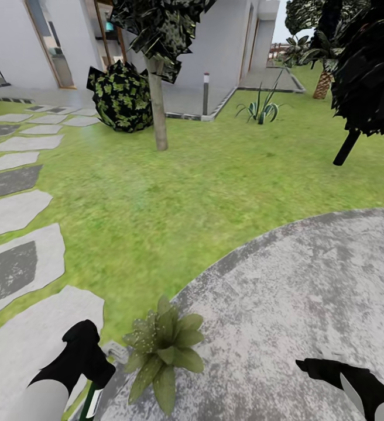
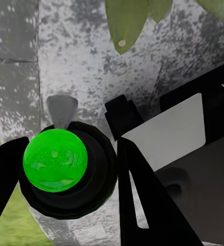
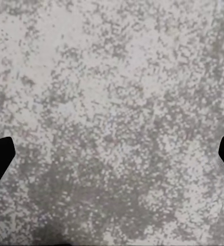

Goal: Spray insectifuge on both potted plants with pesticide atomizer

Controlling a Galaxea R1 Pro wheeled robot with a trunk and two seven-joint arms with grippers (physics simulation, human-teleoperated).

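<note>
**A:** Atomizer (image 2: 55, 160) looks clamped between the left gripper's (image 2: 70, 169) fingers, right beside the potted plant (image 1: 164, 346) at the patio (image 1: 309, 292) edge. Bright green round top, dark collar, grey nozzle poking out.

**B:** Grip seems off-centre, so it could twist and mist the paving instead of the leaves. Right gripper (image 3: 112, 154) hangs spread wide, empty, over the patio.

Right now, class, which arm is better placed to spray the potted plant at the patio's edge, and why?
Left. The left gripper already holds the pesticide atomizer, right beside the potted plant. The right gripper is open over bare patio, farther from the plant.
</note>
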